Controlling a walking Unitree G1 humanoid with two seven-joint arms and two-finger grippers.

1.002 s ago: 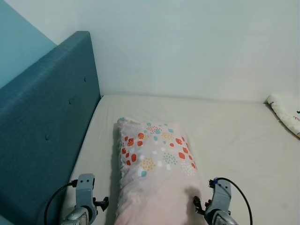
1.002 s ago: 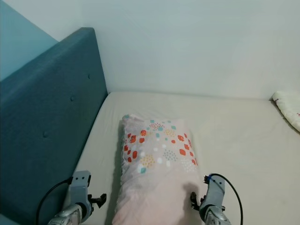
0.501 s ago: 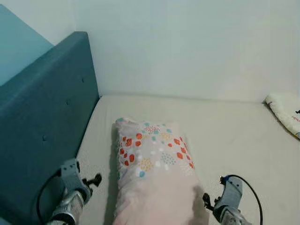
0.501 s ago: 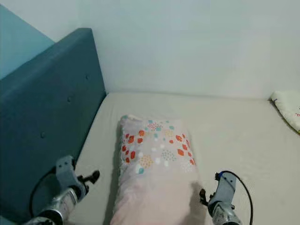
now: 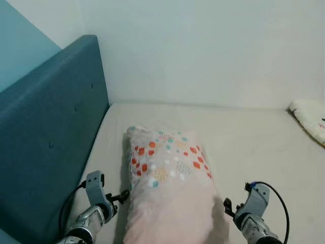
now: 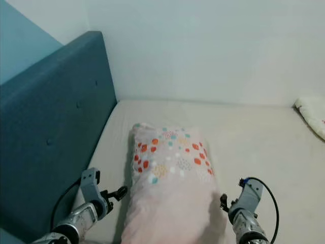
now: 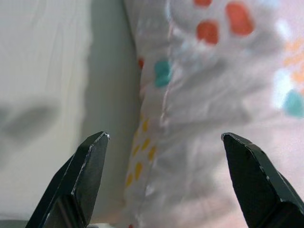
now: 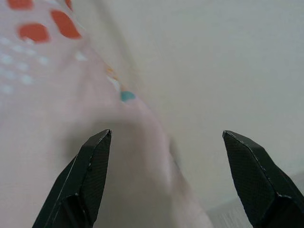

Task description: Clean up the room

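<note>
- Pillow (image 5: 170,188): soft, rectangular, pale pink cotton look, dotted orange, teal, yellow; wrinkled; lying lengthwise on bed (image 5: 254,147), nearer the headboard (image 5: 45,147).
- Headboard: teal woven fabric, button-tufted, flat-topped; narrow bare strip of sheet between it and pillow.
- Bed sheet: smooth beige; wide open stretch right of pillow up to white wall (image 5: 203,51).
- Far right edge: cream quilted bedding (image 5: 309,118), well apart.
- Left pincer (image 7: 164,152): fingers spread wide, straddling pillow's side seam, not clamped.
- Right pincer (image 8: 166,152): fingers apart over pillow's other edge and bare sheet.
- Wrist views: seam puckers and yellow dots close up; head views: whole layout.
</note>
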